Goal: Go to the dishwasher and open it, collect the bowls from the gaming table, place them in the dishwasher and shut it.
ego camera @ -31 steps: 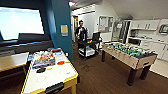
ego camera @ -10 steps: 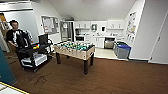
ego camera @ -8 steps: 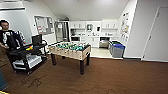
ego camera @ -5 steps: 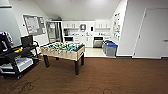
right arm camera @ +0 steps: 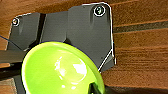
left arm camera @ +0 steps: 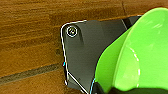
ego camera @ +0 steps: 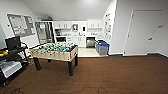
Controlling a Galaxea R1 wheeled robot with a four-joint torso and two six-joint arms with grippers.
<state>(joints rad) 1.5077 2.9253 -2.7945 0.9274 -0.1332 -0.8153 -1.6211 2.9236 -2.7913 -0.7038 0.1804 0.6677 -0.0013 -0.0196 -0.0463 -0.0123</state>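
Head view: even, bright indoor light; the far kitchenette (ego camera: 80, 33) is the brightest zone and slightly washed out. The foosball table (ego camera: 55, 51) casts a soft shadow on the dark brown floor (ego camera: 112, 75). Detail is blurred throughout, and wall lines bow toward the edges. Wrist views: each green bowl (left arm camera: 140, 57) (right arm camera: 60, 70) carries white specular highlights and soft, unfocused rims; the wooden floor planks show mild glare.
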